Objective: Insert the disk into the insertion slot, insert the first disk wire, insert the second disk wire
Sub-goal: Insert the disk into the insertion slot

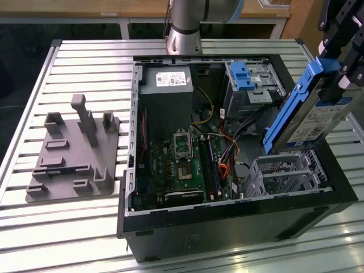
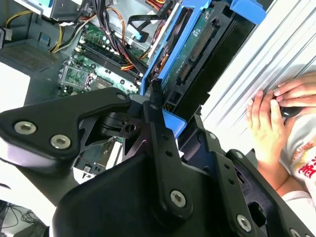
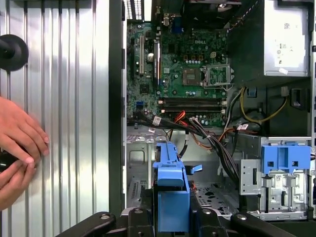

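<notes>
Gripper: the gripper is closed on the upper end of the disk and holds it in the air, tilted, with the blue carrier edge on the exterior view's left.
Disk: it hangs down from the gripper over the open computer case. We judge that its lower end is just above the insertion slot and not yet inside.
Disk connectors: in the second wrist view the circuit-board side of the disk shows, and we see no wire plugged into its sockets.
Insertion slot: the perforated metal cage lies directly under the held disk, and we see no disk in it.
Done: the disk is picked up and brought over the slot.
Left: as far as we can judge, all three insertions (the disk and both wires).
Case contents: a motherboard, a power supply and a loose wire bundle lie beyond the gripper. We cannot tell which wires belong to the disk.
Upper bay: the bay with the blue latch stands beside the wire bundle, well apart from the gripper.
Outside the case: a grey fixture lies on the slatted table, far from the gripper.
Person: a hand rests on the table outside the case wall.
</notes>
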`<state>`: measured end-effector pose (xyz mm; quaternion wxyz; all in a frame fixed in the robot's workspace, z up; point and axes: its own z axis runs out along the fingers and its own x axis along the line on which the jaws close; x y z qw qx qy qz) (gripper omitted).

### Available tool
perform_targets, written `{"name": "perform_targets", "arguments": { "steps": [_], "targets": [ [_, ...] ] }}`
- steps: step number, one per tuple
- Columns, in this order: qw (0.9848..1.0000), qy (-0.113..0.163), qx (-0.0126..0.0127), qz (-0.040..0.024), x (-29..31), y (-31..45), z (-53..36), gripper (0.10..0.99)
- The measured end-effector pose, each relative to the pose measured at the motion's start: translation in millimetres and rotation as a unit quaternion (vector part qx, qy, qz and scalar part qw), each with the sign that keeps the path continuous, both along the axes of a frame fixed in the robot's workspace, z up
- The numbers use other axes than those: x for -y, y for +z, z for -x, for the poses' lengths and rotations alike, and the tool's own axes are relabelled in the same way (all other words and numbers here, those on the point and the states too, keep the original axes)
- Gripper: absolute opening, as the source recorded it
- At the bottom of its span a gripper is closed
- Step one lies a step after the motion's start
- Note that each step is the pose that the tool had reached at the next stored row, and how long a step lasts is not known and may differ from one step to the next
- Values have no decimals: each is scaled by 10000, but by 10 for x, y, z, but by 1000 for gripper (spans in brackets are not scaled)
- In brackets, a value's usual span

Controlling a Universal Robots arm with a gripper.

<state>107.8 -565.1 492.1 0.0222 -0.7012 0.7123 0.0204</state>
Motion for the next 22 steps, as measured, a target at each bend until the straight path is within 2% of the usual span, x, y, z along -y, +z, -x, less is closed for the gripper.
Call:
{"name": "perform_targets", "arguments": {
  "steps": [3,11,22],
  "targets": [
    [10000,-1,10,0,0,0,1,365],
    [10000,-1,10,0,0,-13,-16,365],
    [10000,0,10,-1,0,-74,-42,365]
  ]
}}
